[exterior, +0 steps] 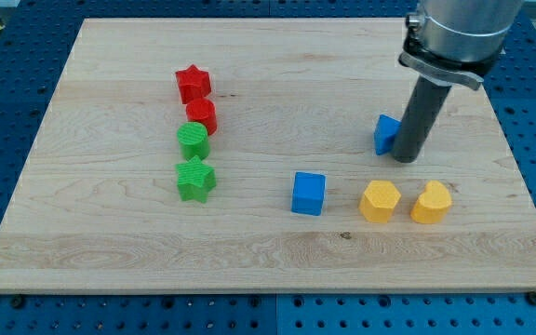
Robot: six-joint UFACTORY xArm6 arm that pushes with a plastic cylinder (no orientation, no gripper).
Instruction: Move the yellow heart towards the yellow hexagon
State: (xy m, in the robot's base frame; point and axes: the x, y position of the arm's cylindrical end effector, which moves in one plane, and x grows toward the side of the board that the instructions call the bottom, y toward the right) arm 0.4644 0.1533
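The yellow heart [431,202] lies at the view's lower right on the wooden board [110,242]. The yellow hexagon [379,201] sits just to its left, a small gap between them. My tip [406,156] stands above the two yellow blocks, toward the view's top, and apart from them. It is right beside a blue block [386,133], which the rod partly hides.
A blue cube [308,194] lies left of the hexagon. At the view's left stands a column of blocks: a red star [193,83], a red block [201,114], a green round block [193,140] and a green star [195,179].
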